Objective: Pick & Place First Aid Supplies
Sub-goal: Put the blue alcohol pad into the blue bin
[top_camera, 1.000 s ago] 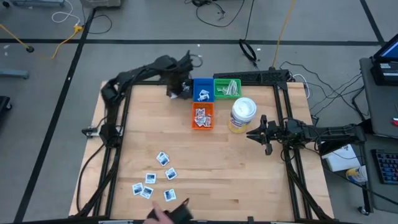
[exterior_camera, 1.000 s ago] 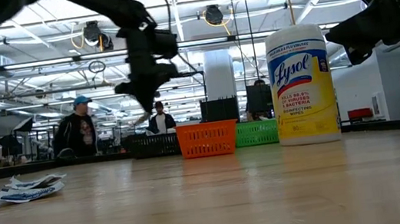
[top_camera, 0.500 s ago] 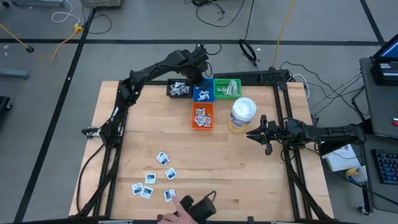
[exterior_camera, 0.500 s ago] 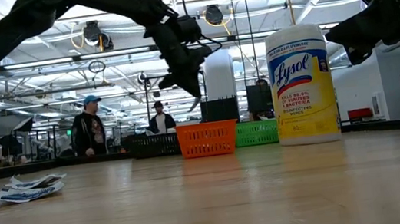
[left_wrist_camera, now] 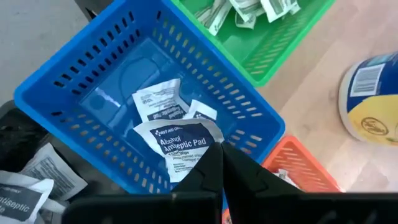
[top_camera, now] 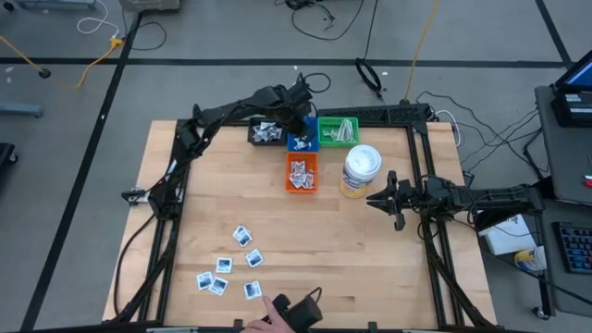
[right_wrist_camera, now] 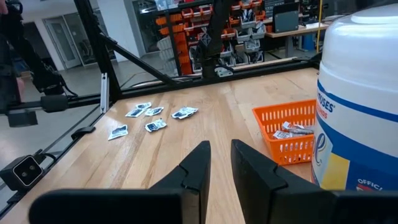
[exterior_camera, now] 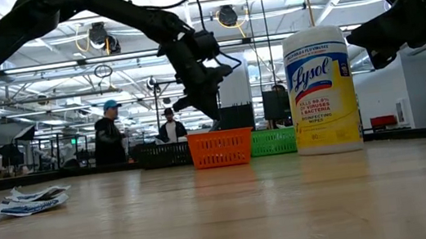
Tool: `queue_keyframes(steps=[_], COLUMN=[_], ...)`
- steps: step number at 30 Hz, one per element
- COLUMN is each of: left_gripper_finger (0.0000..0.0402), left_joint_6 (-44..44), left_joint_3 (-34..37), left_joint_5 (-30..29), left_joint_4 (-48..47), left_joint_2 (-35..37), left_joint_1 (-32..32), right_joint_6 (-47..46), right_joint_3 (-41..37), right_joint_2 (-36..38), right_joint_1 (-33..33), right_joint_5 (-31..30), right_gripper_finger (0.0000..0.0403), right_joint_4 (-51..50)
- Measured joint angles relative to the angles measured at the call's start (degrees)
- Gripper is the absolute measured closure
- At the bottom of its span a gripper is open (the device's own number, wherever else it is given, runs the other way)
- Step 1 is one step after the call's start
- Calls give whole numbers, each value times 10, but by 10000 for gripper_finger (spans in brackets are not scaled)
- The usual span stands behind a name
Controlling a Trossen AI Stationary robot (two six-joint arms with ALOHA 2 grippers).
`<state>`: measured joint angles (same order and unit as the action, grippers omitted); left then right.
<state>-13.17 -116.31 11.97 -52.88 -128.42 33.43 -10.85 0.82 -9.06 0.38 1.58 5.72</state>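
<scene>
Wooden tabletop, baskets at the far edge: your left gripper (left_wrist_camera: 217, 163) hangs over the blue basket (left_wrist_camera: 81, 81), fingers clenched on a packet (left_wrist_camera: 180, 144) marked alcohol pad. Let go only once the pad is inside the rim, beside the two already lying there. Loose packets (top_camera: 231, 268) wait near the front edge. Your right gripper (top_camera: 375, 199) idles beside the wipes tub (top_camera: 360, 169), fingers slightly apart, empty. Only the wrist view shows the pinched pad; the high view alone shows a hand (top_camera: 270, 322) at the front edge.
</scene>
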Motion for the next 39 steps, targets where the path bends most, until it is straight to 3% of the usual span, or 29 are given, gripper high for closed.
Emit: queue_keyframes(steps=[4,12,17,26,32,39], left_gripper_finger=[366,241,194,179,178,178], left_joint_6=[-16,-19,-55,-132,-156,-173], left_joint_3=[0,-2,-21,-35,-35,0], left_joint_5=[-1,-8,20,45,21,0], left_joint_4=[7,5,-11,-148,-233,-252], left_joint_2=[0,0,1,2,4,29], left_joint_1=[-1,-1,2,16,21,20], right_joint_6=[0,0,0,0,0,0], right_joint_3=[0,0,0,0,0,0], right_joint_2=[0,0,0,0,0,0], right_joint_1=[0,0,0,0,0,0], right_joint_5=[0,0,0,0,0,0], right_gripper_finger=[344,344,344,344,344,344], right_joint_4=[0,0,0,0,0,0])
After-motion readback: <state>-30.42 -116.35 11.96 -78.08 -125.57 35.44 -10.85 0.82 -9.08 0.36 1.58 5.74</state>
